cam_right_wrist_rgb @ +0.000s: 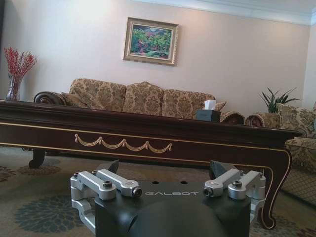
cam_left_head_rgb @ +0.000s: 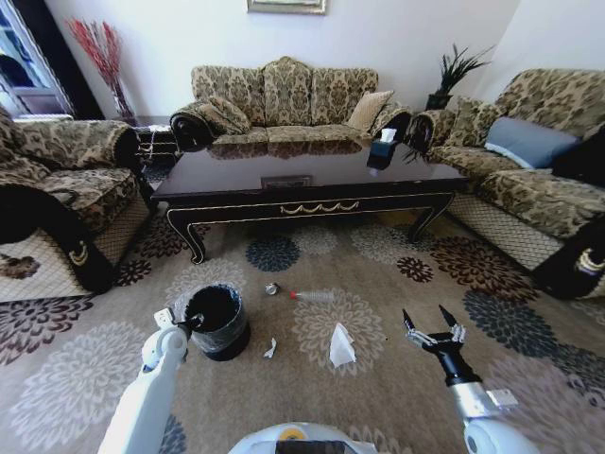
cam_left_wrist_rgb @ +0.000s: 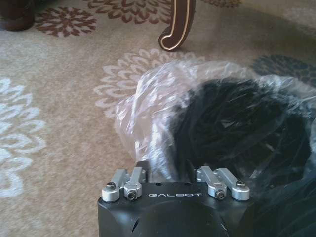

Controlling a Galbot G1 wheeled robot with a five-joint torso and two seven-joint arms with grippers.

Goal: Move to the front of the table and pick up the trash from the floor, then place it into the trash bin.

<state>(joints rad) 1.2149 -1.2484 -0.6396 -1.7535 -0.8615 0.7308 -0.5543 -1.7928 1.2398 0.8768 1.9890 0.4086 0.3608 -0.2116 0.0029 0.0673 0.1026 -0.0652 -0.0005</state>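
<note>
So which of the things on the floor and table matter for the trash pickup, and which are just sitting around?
Job:
bottle
tissue
paper scrap
silvery piece
trash bin
left gripper, at the bin
right gripper, open above the carpet

Not the job:
tissue box on the table
sofas
plant

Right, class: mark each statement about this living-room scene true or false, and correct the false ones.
1. The bottle lies on the carpet. True.
2. The crumpled tissue is inside the trash bin. False: it lies on the carpet beside it.
3. The right pincer is open and empty. True.
4. The left pincer is beside the bin's rim. True.
5. The tissue box sits on the floor. False: it stands on the table.
</note>
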